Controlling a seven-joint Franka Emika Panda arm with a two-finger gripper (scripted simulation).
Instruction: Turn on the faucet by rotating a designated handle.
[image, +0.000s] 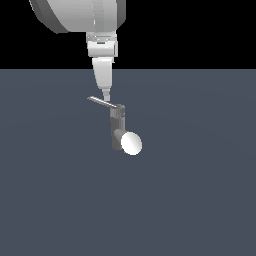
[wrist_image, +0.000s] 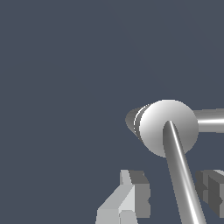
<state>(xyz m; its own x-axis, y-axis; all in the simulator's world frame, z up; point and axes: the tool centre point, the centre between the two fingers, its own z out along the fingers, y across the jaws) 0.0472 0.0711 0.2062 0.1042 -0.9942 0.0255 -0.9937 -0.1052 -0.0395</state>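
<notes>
My gripper (image: 106, 98) hangs in the upper middle of the ext. view, tips right at the handle (image: 103, 102). In that view the fingers overlap into one pale wedge, so the spread is unreadable there. The wrist view shows 2 fingers (wrist_image: 131, 192) set apart, with the handle bar (wrist_image: 181, 175) running between them; jaws look fairly wide, and I can't tell if either pad touches the bar.

One handle: a thin light grey bar slanting out toward the ext. view's left from the top cap. One faucet (image: 117, 127): a dark grey upright post at frame centre, with 1 short spout ending in a white round disc (image: 131, 143). It stands on the flat blue-grey floor (image: 200, 200).
</notes>
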